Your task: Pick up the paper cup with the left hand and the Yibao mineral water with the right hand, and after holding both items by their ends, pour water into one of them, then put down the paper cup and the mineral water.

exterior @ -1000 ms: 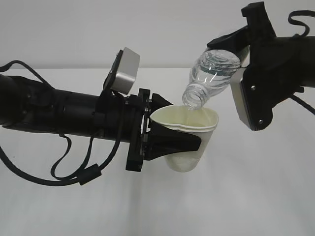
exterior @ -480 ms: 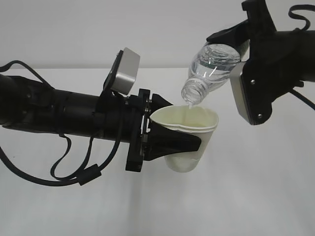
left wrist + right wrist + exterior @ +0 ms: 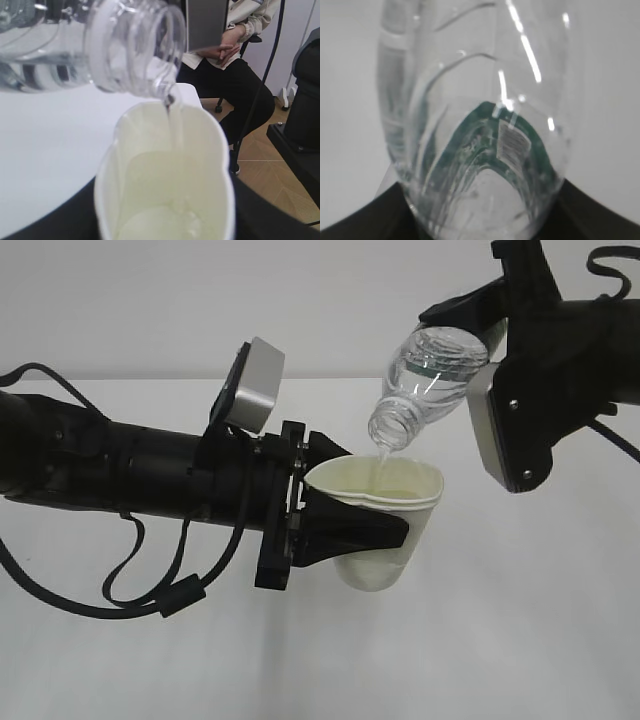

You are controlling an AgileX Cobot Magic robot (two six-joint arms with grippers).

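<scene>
Both pickups are done and pouring is underway: the left gripper (image 3: 385, 535) clamps the paper cup (image 3: 385, 525) between its fingers, while the right gripper (image 3: 480, 340) grips the tilted bottle (image 3: 425, 385) above it, water streaming in. Setting both down remains.

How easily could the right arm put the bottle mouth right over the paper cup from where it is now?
Probably easily: the right gripper holds the Yibao mineral water tilted, its mouth just above the paper cup rim, water streaming in. Nothing sits between them.
</scene>
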